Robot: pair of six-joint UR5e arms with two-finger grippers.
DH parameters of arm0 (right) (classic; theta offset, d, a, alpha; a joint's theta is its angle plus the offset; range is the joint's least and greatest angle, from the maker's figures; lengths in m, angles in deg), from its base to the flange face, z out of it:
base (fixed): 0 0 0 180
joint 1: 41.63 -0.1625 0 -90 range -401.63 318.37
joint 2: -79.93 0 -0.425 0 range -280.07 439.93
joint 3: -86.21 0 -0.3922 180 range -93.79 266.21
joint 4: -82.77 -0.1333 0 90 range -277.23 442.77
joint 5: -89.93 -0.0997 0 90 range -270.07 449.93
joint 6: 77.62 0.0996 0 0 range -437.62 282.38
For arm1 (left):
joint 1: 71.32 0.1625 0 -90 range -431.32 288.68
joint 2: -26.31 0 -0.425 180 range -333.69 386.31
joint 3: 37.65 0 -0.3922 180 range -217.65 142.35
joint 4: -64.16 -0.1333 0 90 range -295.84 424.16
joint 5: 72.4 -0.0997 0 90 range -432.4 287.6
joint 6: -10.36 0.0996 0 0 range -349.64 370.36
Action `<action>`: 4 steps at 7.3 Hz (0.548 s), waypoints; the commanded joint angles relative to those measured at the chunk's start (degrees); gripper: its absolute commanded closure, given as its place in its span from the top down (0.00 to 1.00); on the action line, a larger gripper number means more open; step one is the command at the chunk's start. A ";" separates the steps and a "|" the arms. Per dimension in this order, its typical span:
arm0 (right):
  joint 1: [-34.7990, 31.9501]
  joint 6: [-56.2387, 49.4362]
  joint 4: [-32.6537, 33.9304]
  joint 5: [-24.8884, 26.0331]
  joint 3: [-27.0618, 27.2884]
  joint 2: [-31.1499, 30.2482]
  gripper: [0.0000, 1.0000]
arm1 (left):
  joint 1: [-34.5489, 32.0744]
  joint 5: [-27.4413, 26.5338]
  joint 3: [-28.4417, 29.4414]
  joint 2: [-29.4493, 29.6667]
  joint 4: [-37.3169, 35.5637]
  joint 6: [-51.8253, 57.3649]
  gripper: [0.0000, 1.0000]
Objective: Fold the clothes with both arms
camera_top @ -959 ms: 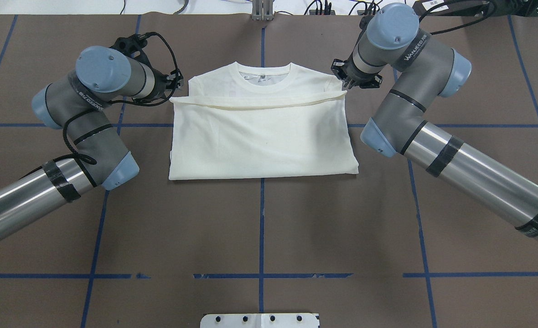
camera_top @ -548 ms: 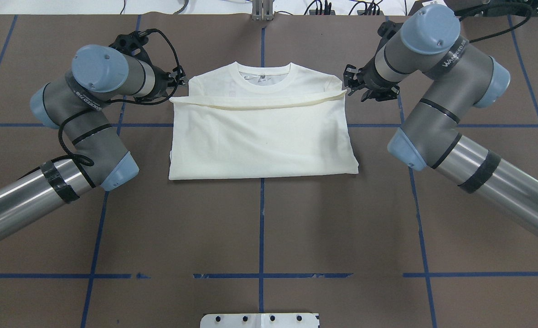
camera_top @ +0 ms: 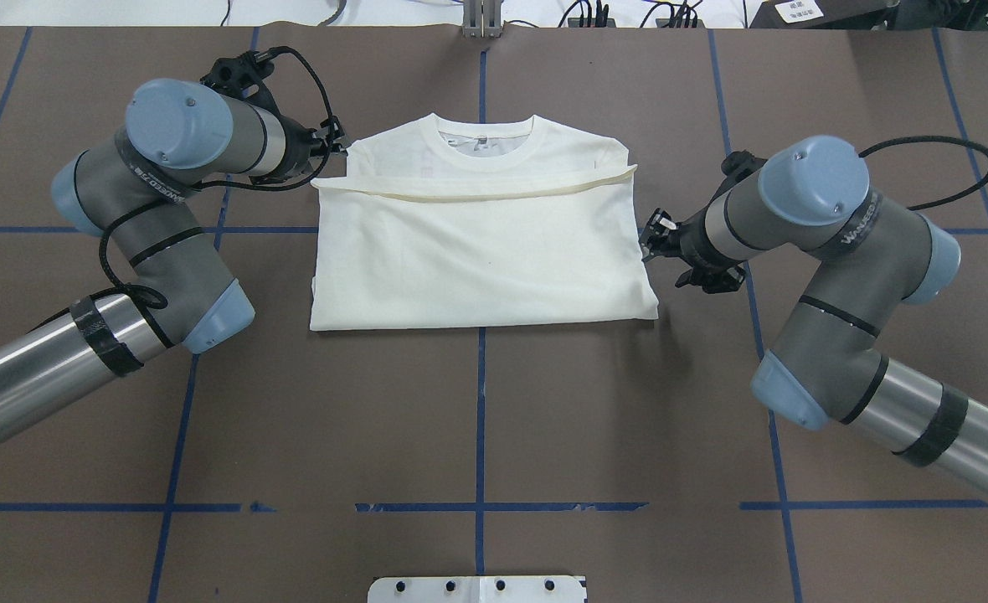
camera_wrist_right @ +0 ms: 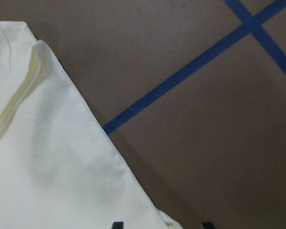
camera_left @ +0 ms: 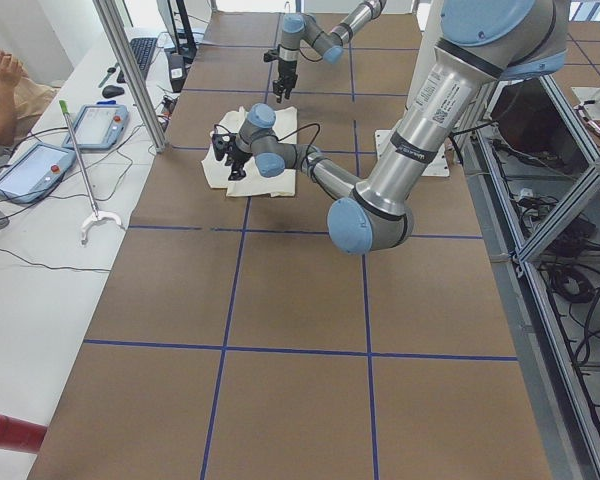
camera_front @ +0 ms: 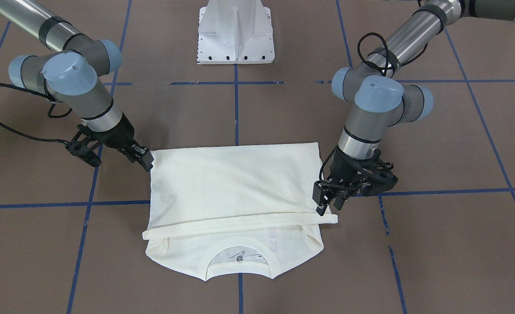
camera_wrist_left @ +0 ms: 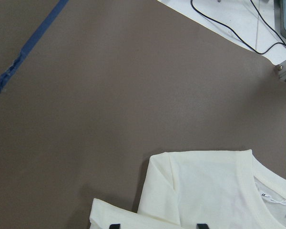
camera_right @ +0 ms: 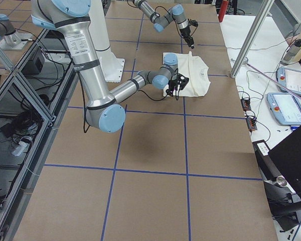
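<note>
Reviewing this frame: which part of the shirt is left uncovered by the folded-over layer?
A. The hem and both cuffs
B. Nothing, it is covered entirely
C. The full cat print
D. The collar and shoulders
D: the collar and shoulders of the shirt show beyond the folded-over edge, toward the top of the overhead view.

This is a robotics laboratory. The brown tabletop (camera_top: 544, 402) carries a grid of blue tape (camera_top: 494, 507). Teach pendants (camera_right: 288, 108) lie on a white bench (camera_left: 50, 250) beside it.
</note>
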 commanded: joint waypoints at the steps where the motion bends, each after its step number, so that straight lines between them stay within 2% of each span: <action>1: 2.52 6.83 -2.92 2.24 0.68 -0.59 0.63 | 0.07 -0.10 0.07 -0.06 -0.14 -0.01 0.61; 4: 4.45 6.84 -2.75 5.48 0.68 -1.65 0.65 | 0.15 -0.19 0.07 -0.06 -0.32 -0.10 0.61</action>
